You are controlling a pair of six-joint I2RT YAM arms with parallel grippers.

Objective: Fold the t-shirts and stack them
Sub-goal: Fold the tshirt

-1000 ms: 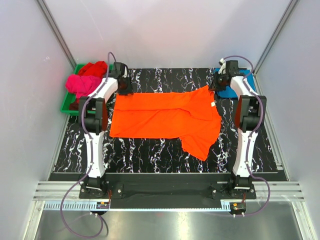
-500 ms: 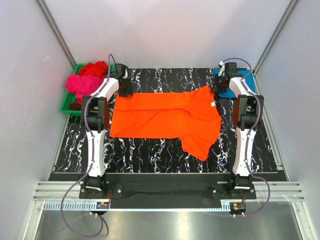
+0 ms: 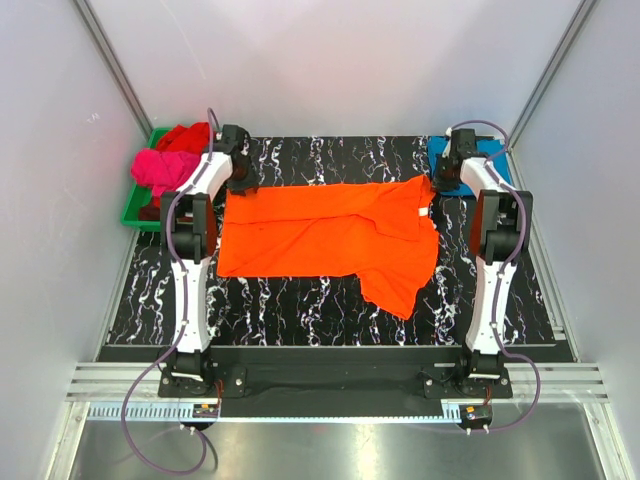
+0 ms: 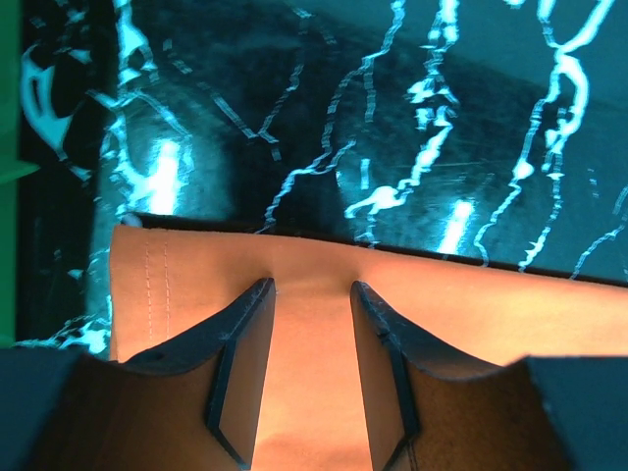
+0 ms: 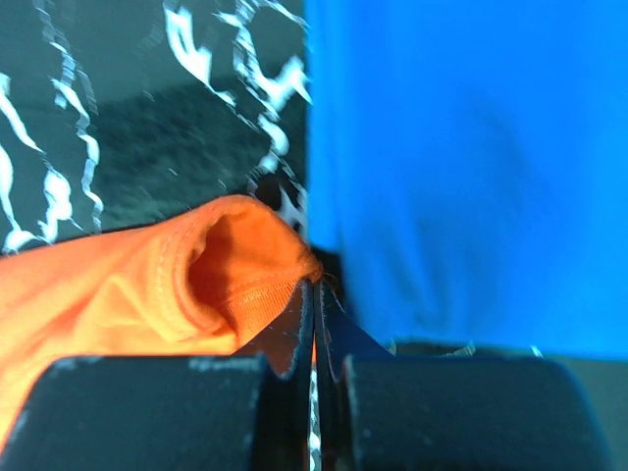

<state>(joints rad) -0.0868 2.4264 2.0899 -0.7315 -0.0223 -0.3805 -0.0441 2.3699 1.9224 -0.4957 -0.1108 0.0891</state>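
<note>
The orange shirt [image 3: 330,235] lies spread on the table [image 3: 300,310]. My right gripper [image 5: 314,287] is clamped on its far right corner. My left gripper [image 4: 312,287] stands parted over the far left hem. The blue shirt [image 5: 471,167] lies just beside my right gripper. The pink shirt [image 3: 160,168] and red shirt [image 3: 188,135] sit in the tray [image 3: 135,212], beside my left.
</note>
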